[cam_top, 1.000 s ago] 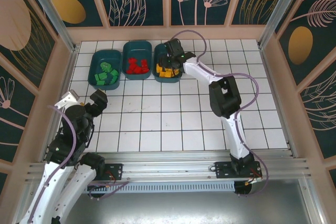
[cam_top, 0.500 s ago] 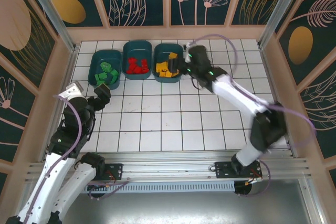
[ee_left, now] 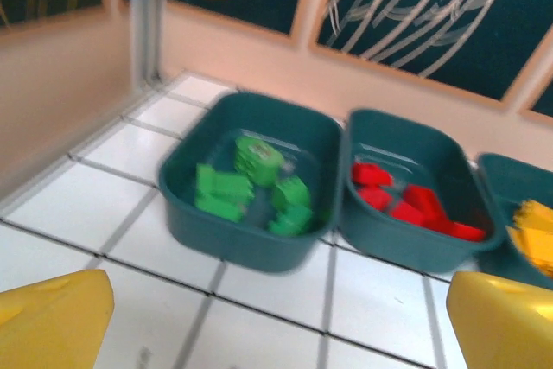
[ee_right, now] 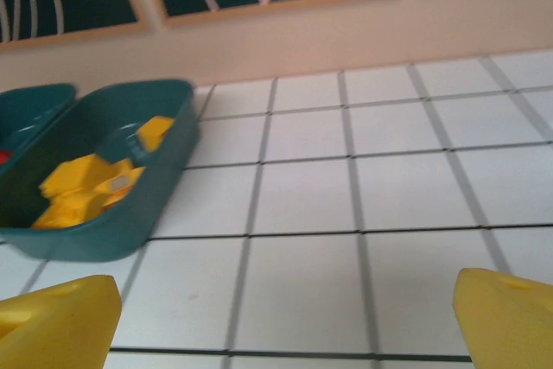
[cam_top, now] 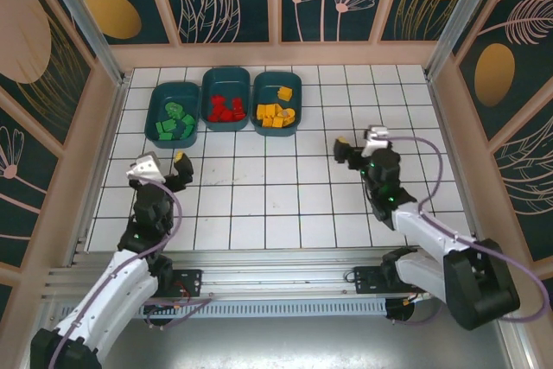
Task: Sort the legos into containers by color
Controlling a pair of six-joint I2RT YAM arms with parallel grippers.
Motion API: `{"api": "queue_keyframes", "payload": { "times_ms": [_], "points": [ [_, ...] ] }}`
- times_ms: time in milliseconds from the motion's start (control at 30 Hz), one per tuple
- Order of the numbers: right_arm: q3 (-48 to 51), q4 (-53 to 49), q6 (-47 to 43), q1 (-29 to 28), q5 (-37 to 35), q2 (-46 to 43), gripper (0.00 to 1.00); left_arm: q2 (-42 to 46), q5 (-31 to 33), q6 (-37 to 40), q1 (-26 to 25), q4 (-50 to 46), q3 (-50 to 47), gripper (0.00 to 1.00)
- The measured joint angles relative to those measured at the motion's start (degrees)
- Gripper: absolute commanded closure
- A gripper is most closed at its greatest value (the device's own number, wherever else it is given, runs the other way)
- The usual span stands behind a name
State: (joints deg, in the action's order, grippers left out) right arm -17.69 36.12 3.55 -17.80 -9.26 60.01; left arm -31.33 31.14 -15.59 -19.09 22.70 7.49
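In the top view three teal bins stand side by side in the upper left of the white tiled table (cam_top: 285,196), near the back wall. The left bin (cam_top: 177,85) holds the green legos (cam_top: 175,121), the middle bin (cam_top: 226,70) holds the red legos (cam_top: 226,109), and the right bin (cam_top: 276,74) holds the yellow legos (cam_top: 276,112). No brick lies on the tiles outside the bins. The left gripper (cam_top: 173,168) is at the left of the frame, below the left bin and apart from it. In its wrist view, its yellow fingers (ee_left: 52,317) sit in the two lower corners, spread wide with only bare tile between them. Beyond them that view shows the left bin with a round green piece (ee_left: 257,157) among the green bricks, then the middle bin with the red ones just beside it. The right gripper (cam_top: 354,151) is right of the centre in the top view, well apart from the bins, over bare tiles. In the right wrist view its fingers (ee_right: 505,317) are also far apart in the lower corners and hold nothing. The right bin with the yellow bricks is at the left of that frame.
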Motion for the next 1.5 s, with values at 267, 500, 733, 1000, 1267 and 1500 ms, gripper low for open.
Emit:
{"api": "queue_keyframes", "payload": {
  "times_ms": [267,500,733,1000,1267,1500],
  "points": [
    [8.0,17.6,-9.1,1.8,1.7,5.9,0.01,-14.7,2.2,8.0,9.2,24.9,-6.7,0.01],
    [12.0,30.1,-13.6,5.5,2.2,9.4,0.01,-37.0,-3.5,7.9,11.9,45.0,-6.8,0.01],
    [11.8,35.1,-12.5,12.9,5.9,12.1,0.01,-56.4,-8.7,10.5,14.2,59.1,-2.9,0.01],
    [12.1,34.0,-9.1,15.9,6.4,14.4,0.01,-56.0,-13.3,11.2,15.1,55.8,3.7,0.01],
    [7.4,36.7,-5.0,19.0,10.5,28.7,0.01,-56.0,-14.7,11.3,15.4,53.3,4.3,0.01],
    [4.8,35.7,-4.2,18.8,9.1,28.7,0.01,-56.0,-14.9,11.3,15.5,52.9,4.3,0.01]
  ]
}}
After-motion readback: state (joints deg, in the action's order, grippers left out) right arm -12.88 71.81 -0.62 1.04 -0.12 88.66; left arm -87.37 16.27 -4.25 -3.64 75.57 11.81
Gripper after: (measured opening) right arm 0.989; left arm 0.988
